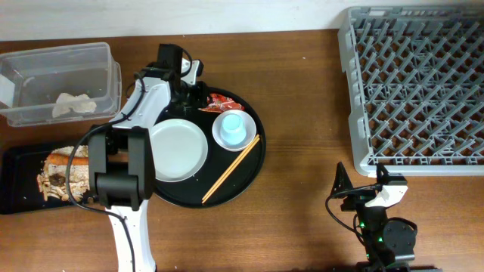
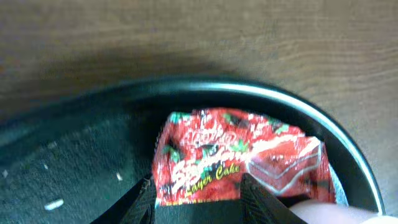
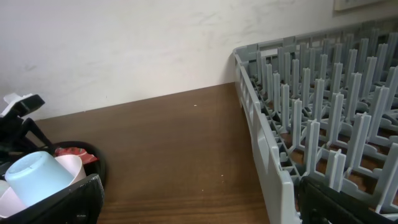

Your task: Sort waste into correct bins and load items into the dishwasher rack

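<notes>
Leftward, the red wrapper (image 2: 236, 155) is seen lying just inside the far rim of the round black tray (image 2: 280, 93), straddled by the parted, unclenched left gripper (image 2: 198, 190). Bare table (image 1: 302, 113) is left open between tray and dishwasher rack (image 1: 416, 83), off whose near edge the right gripper (image 1: 361, 181) is held wide, empty.

The wooden surface (image 1: 302, 113) bears a clear tub (image 1: 113, 75) and a shallow black tray (image 1: 19, 177) at left, a round black tray (image 1: 249, 174) near the middle, and a grey dishwasher rack (image 1: 349, 91) at right.
</notes>
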Tool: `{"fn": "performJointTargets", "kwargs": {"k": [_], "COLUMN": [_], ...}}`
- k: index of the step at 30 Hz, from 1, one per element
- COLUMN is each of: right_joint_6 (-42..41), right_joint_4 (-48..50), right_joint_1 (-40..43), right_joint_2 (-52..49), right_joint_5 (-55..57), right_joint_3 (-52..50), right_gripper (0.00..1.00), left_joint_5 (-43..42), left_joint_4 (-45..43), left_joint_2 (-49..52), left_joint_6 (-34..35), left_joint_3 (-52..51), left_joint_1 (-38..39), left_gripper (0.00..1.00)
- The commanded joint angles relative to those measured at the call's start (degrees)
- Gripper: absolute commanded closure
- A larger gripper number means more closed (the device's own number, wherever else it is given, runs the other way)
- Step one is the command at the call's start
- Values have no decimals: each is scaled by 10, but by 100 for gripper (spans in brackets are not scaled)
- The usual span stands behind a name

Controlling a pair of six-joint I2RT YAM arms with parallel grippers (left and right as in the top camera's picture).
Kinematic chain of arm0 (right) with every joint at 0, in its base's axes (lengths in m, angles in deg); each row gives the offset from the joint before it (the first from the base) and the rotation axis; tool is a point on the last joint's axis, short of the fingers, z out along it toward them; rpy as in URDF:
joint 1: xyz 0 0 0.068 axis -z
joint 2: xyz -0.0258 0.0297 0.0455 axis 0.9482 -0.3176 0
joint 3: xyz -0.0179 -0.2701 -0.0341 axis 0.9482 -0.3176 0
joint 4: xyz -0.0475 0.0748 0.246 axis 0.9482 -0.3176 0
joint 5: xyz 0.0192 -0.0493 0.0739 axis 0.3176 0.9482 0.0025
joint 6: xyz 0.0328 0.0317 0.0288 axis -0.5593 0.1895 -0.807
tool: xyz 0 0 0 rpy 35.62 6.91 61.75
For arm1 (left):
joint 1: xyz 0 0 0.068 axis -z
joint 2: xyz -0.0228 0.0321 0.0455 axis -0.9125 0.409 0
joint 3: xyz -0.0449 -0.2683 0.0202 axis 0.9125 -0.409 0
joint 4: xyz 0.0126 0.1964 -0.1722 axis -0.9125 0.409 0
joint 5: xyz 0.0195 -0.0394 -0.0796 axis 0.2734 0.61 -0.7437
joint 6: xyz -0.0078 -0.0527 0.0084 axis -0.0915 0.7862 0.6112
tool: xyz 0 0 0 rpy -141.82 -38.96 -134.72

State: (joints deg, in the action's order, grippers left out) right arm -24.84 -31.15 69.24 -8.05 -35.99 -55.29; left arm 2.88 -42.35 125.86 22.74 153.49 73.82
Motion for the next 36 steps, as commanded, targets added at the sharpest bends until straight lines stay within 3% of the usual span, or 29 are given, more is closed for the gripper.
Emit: {"fn": "performJointTargets", "kwargs": {"k": [1, 8, 20, 27, 31, 36], "right_joint_6": [6, 6, 6, 6, 6, 6], "right_joint_4": [-2, -2, -2, -2, -2, -2], "right_joint_1": [-3, -3, -3, -3, -3, -3], "right_joint_2": [4, 4, 4, 4, 4, 4], "right_joint_5": [5, 5, 5, 5, 5, 5], "right_joint_3": [-4, -4, -4, -4, -4, -4], "right_gripper": [2, 2, 1, 2, 2, 2], "left_joint_5": [0, 31, 2, -7, -9, -9], "left_joint_4": [-12, -18, -29, -32, -31, -31], "left_joint_2": [5, 6, 38, 38, 38, 38], "left_joint_6": [-11, -12, -11, -11, -11, -11], "left_joint_3": [2, 2, 2, 2, 2, 2], "left_joint_1": [-2, -2, 2, 1, 1, 1], "left_gripper": [57, 54, 57, 72, 98, 100]}}
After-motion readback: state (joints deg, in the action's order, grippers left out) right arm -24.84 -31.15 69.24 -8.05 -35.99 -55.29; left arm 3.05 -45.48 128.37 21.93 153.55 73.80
